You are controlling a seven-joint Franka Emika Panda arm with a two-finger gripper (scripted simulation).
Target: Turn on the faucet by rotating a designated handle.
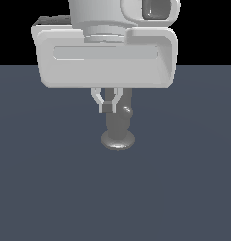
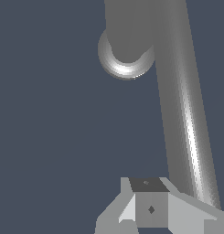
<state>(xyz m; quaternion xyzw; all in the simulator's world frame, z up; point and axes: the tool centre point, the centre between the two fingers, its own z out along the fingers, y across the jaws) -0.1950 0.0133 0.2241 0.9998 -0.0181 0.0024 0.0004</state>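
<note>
End effector (image 1: 108, 106) low beside the one faucet (image 1: 119, 126) on the worktop (image 1: 51, 188).

Its fingers meet at the tips, holding nothing. The exterior view shows the faucet's disc base and only the handle's (image 1: 127, 111) rounded end, just beside the fingers; the wrist view shows only part of the handle's (image 2: 184, 114) length running alongside the fingertips.

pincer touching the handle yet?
Cannot tell. In the wrist view the handle runs right beside the pincer; no plain gap or contact shows. The exterior view overlaps them.
</note>
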